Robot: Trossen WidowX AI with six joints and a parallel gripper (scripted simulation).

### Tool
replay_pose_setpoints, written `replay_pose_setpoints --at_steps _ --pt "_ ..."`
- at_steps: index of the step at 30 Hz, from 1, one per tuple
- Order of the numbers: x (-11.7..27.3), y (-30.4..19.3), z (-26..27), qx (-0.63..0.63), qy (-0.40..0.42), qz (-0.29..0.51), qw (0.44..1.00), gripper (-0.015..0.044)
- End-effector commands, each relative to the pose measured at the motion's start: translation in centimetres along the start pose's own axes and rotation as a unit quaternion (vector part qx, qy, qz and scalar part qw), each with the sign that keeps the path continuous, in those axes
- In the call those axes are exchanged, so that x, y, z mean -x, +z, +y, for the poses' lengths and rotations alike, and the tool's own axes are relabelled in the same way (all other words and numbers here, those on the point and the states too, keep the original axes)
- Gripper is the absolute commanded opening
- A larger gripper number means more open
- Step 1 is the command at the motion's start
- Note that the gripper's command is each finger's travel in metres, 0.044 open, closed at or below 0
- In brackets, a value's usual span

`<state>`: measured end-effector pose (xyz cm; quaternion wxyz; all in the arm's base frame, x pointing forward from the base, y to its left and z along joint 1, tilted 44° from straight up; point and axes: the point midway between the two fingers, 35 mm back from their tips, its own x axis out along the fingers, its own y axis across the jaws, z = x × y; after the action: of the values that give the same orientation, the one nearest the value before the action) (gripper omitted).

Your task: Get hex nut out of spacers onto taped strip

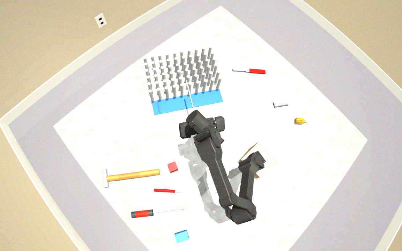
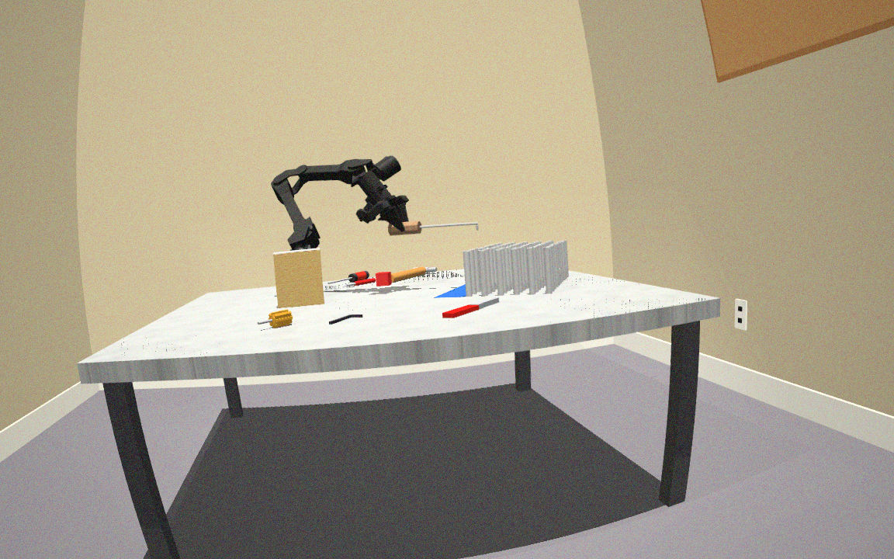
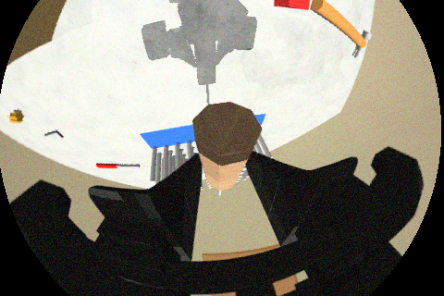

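My gripper (image 2: 401, 225) (image 3: 222, 155) is shut on the brown handle of a hook tool (image 2: 410, 227) (image 3: 227, 134). The tool's thin shaft is nearly level and points toward the field. Its short bent tip is above the spacer tops, over the front rows in the top view. The grey metal spacers (image 1: 218, 83) (image 2: 516, 271) (image 3: 154, 164) stand upright in rows. The blue taped strip (image 1: 168, 106) (image 2: 453, 292) (image 3: 166, 138) lies along their front. A tiny light shape between spacers, apparently the hex nut (image 1: 181, 74), shows mid-field; its outline is unclear.
Right of the field lie a red-handled tool (image 1: 257, 71), a hex key (image 1: 280, 105) and a yellow stubby screwdriver (image 1: 299, 120). A tan block (image 2: 299, 278) stands near the arm base. A hammer (image 1: 133, 175), red block (image 1: 172, 167), two red-handled screwdrivers and blue block (image 1: 181, 236) lie left.
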<state>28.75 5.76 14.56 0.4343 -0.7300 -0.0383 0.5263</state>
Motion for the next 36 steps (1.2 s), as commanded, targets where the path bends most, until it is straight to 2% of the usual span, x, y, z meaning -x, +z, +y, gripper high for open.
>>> replay_pose_setpoints --at_steps 1,22,36 --pt "-1.7 0.7 0.3 -0.002 0.005 -0.001 1.000 0.0000" --pt "-10.2 7.4 1.5 -0.006 -0.003 0.002 1.000 0.0000" --pt "-11.0 7.9 1.8 -0.008 -0.006 0.002 1.000 0.0000"
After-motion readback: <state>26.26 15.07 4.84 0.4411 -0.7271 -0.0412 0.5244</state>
